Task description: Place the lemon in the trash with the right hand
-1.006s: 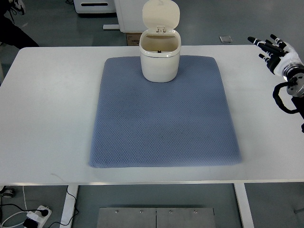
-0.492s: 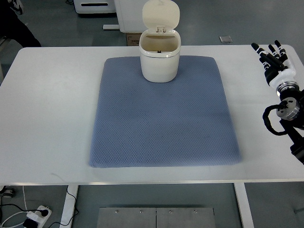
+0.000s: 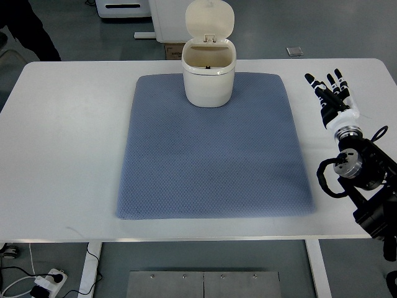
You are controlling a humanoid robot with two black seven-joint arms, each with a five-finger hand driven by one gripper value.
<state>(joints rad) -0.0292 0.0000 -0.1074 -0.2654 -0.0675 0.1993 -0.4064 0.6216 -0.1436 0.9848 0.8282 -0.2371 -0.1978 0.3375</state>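
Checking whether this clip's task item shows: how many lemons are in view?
0. None on the blue mat, the white table or in the open right robot hand. The trash bin stands open; its bottom is not visible, so one may be hidden inside.

1. The blue mat (image 3: pixel 214 149) lies bare from its near edge up to the trash bin (image 3: pixel 209 79), giving open passage across it.
2. The bin's raised lid (image 3: pixel 210 20) blocks approach from behind; its mouth is open from above.
3. The white table (image 3: pixel 68 136) is open on both sides of the mat.
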